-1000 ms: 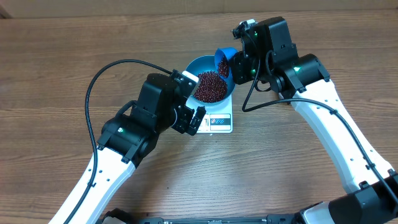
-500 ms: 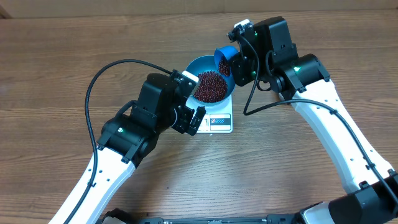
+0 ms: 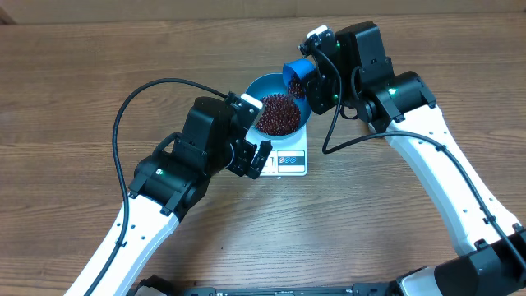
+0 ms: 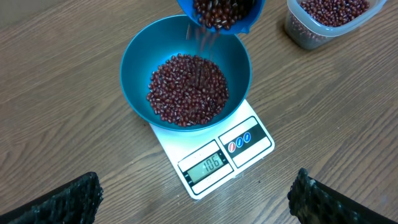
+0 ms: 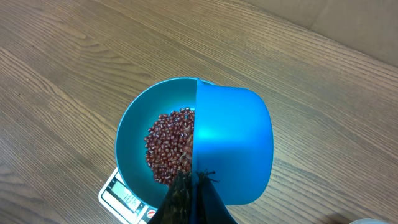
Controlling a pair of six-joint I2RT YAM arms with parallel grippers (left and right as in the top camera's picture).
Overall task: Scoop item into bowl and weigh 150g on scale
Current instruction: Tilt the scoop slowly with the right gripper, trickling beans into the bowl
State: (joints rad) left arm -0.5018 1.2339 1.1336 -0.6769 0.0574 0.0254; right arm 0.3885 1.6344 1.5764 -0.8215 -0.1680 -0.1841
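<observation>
display [image 4: 205, 165] on the scale [image 4: 171, 144]: 106
buttons [image 4: 239, 141] right of the display: marks too small to read

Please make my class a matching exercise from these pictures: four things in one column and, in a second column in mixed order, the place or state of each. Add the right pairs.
Things
1. bowl
2. scale
3. scoop
4. clear tub

Places or states
A. tilted above the bowl, beans pouring out
B. flat on the table, under the bowl, display showing digits
C. standing on the scale, part filled with beans
D. on the table, apart from the scale, holding beans

Pairs: 1-C; 2-B; 3-A; 4-D
</observation>
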